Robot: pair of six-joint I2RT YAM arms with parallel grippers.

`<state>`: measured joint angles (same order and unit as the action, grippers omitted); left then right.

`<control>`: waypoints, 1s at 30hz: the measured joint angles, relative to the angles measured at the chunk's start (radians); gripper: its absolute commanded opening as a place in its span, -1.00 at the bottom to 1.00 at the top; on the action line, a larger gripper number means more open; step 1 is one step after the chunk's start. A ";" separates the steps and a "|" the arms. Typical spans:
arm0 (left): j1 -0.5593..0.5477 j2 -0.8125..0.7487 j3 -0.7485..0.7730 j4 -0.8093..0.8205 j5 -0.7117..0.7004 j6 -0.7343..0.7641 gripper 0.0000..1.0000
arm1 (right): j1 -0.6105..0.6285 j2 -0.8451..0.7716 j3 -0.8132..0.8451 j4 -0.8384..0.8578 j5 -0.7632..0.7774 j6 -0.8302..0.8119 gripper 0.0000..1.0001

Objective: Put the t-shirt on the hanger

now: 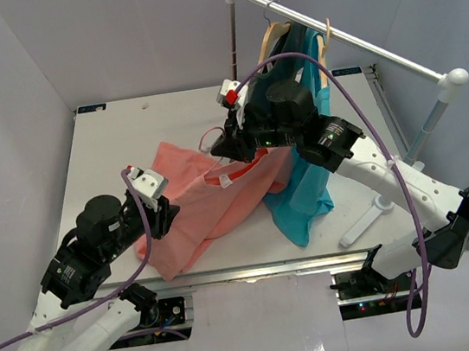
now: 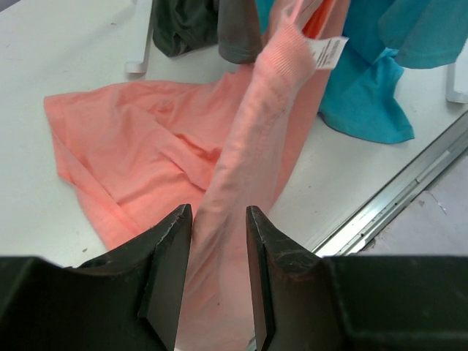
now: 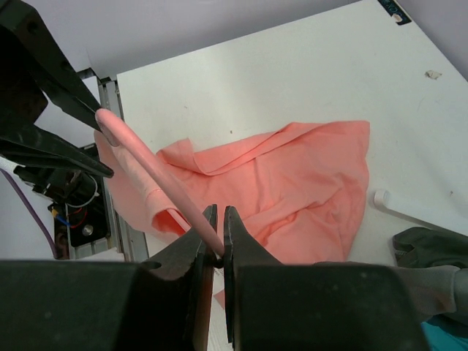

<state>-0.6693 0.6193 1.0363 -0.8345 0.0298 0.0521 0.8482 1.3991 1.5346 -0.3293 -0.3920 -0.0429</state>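
— From above?
— Salmon t-shirt (image 1: 196, 211) crumpled by the counter's (image 1: 101, 159) near edge, left of centre, collar raised under the right pincer (image 1: 229, 148). Teal shirt (image 1: 304, 201) draped from a wooden hanger (image 1: 266, 42) on the metal rail (image 1: 374, 48) at the back right corner.
— Anything more from the left wrist?
— Left pincer (image 2: 218, 219) apart, with a raised band of soft knit cloth running between the fingers up to a white tag (image 2: 327, 51).
— And the right wrist?
— Right pincer (image 3: 221, 213) clamped on the hanger (image 3: 153, 175), a slim, smooth, pale-pink rod that is hard to make out from above. Dark grey shirt (image 3: 431, 245) bunched at the frame's edge, seen from the left wrist too.
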 measured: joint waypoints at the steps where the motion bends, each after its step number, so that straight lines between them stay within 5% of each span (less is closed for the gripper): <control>1: 0.000 0.000 0.000 -0.003 -0.016 0.000 -0.07 | 0.000 0.000 0.014 -0.009 0.003 -0.001 -0.84; 30: 0.000 -0.034 0.032 -0.096 -0.232 -0.062 0.11 | -0.048 0.025 0.189 -0.118 0.096 0.021 -0.84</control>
<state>-0.6693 0.5850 1.0680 -0.9308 -0.2023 -0.0100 0.7998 1.4239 1.7240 -0.4473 -0.2963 -0.0218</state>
